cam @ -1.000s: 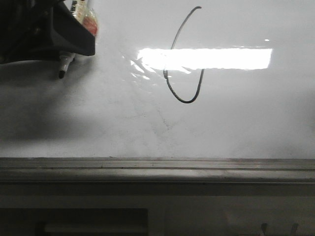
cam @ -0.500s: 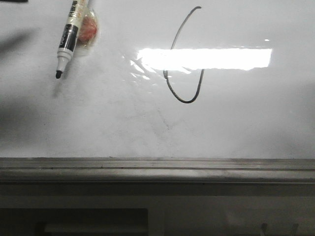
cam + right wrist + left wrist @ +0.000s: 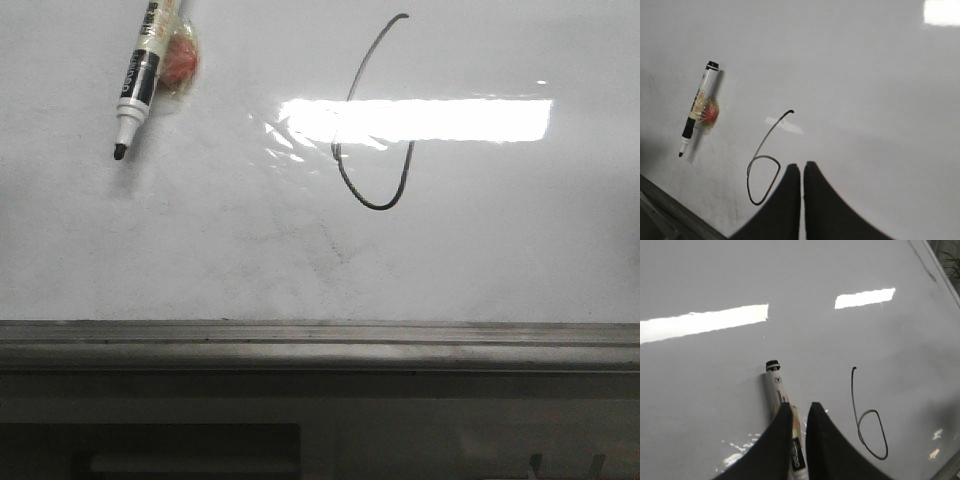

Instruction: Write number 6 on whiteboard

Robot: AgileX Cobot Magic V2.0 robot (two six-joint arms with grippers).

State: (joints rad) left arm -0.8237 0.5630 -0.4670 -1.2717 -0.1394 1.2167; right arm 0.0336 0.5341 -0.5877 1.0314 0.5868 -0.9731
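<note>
The number 6 (image 3: 380,208) is a thin black line on the whiteboard (image 3: 500,250), its stem crossing the bright reflection. It also shows in the left wrist view (image 3: 853,390) and in the right wrist view (image 3: 772,131). A black-and-white marker (image 3: 137,80) lies free on the board at the upper left, tip bare, with a reddish taped lump (image 3: 180,60) on its side. My left gripper (image 3: 798,407) hovers above the marker (image 3: 774,385), jaws slightly apart, holding nothing. My right gripper (image 3: 801,166) is shut and empty beside the 6's loop. Neither gripper shows in the front view.
The grey metal lower rail (image 3: 320,340) runs along the board's near edge, with a dark ledge below it. Faint grey smudges (image 3: 330,250) mark the board under the 6. The marker also shows in the right wrist view (image 3: 700,100).
The left gripper, over the marker at the front view's upper left a second ago, has drawn out of that view. The marker stays lying on the board. The 6 is unchanged.
</note>
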